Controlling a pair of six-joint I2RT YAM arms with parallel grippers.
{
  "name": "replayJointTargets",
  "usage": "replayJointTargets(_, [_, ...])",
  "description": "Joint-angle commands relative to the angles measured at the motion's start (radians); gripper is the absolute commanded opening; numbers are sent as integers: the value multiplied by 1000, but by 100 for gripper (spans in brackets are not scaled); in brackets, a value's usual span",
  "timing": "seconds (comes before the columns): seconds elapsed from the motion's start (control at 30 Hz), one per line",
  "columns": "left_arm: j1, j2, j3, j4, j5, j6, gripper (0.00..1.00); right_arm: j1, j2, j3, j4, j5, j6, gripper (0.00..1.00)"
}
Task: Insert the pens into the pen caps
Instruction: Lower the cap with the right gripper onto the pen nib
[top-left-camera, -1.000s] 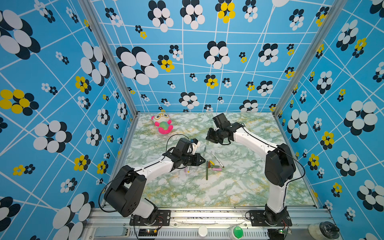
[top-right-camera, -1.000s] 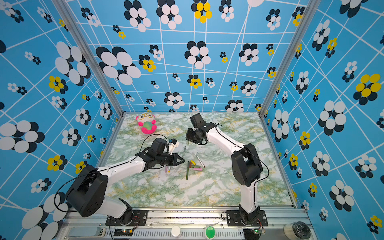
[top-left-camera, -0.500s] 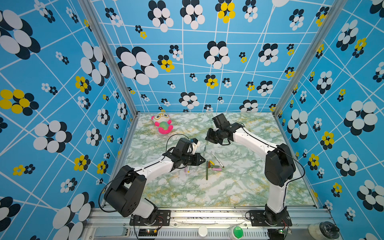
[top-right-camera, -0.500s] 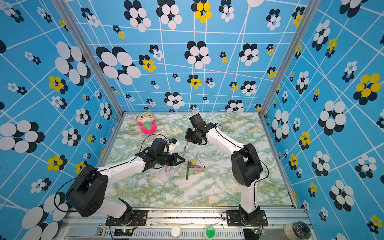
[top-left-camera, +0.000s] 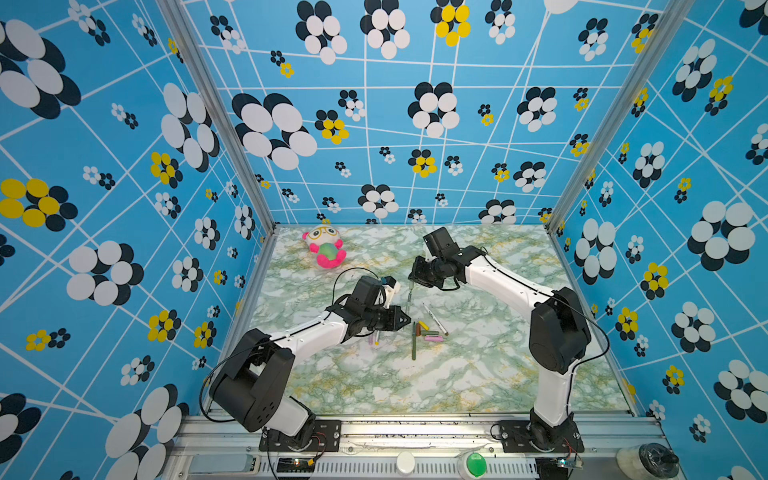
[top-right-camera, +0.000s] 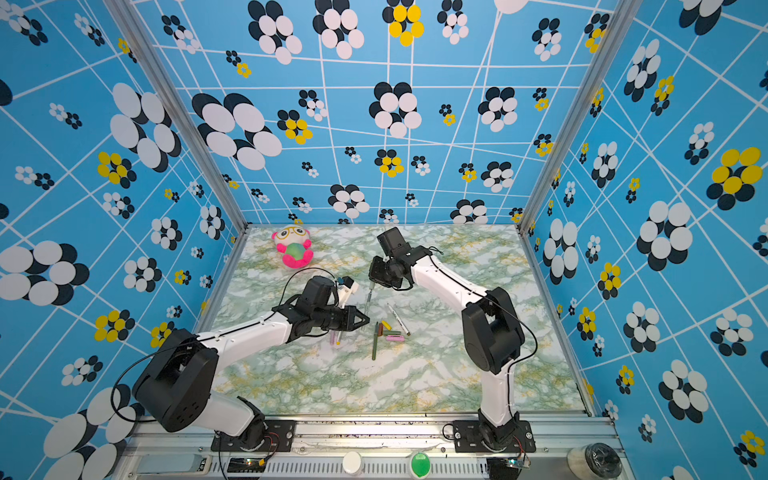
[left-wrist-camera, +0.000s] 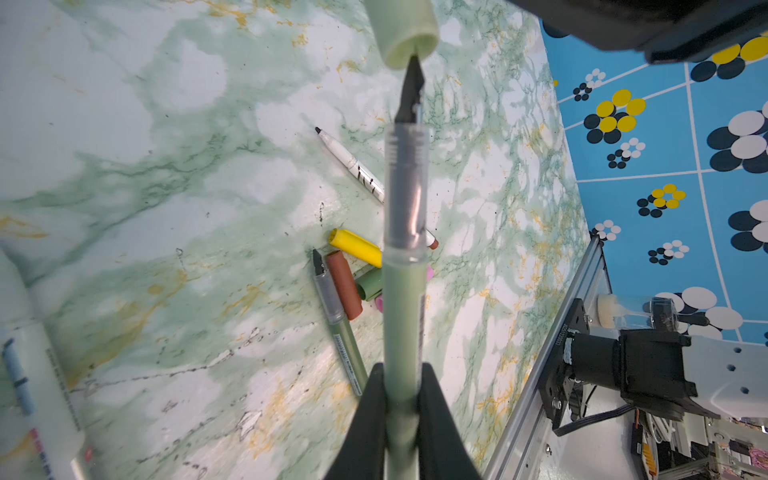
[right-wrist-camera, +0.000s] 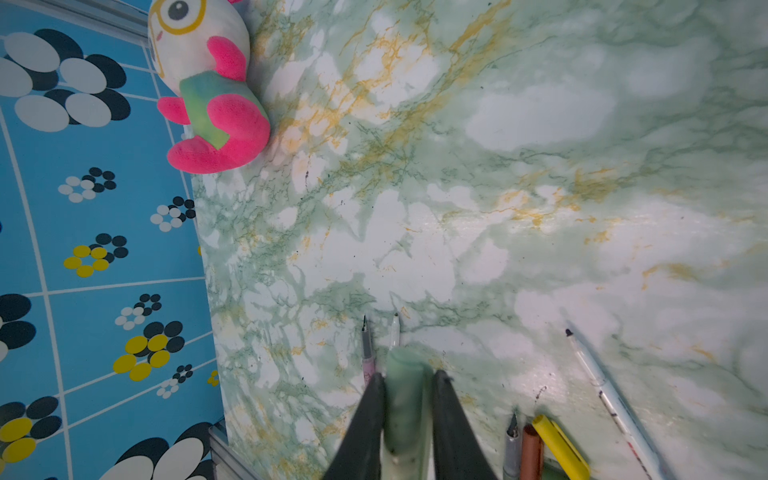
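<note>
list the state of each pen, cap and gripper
left gripper, shut on pale green pen
right gripper, shut on pale green cap
pale green pen, held, tip at cap mouth
pale green cap, held, not yet on
dark green pen, lying uncapped
white pen, lying uncapped
pink pen, lying uncapped
second white pen, lying uncapped
yellow cap, lying loose
brown cap, lying loose
dark green cap, lying loose
pink cap, lying loose
</note>
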Motion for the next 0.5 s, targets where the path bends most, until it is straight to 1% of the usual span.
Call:
replayJointTargets(0.0, [-6, 2, -7, 21, -18, -5, 0, 8, -44, -2, -2, 4, 0, 21])
replayJointTargets(0.2, [-7, -3, -5, 26, -21, -11, 0, 18, -48, -2, -3, 8, -12, 21])
replayJointTargets(0.47, [-5, -18, -11, 26, -26, -12, 0, 45, -48, -8, -10, 49, -47, 21])
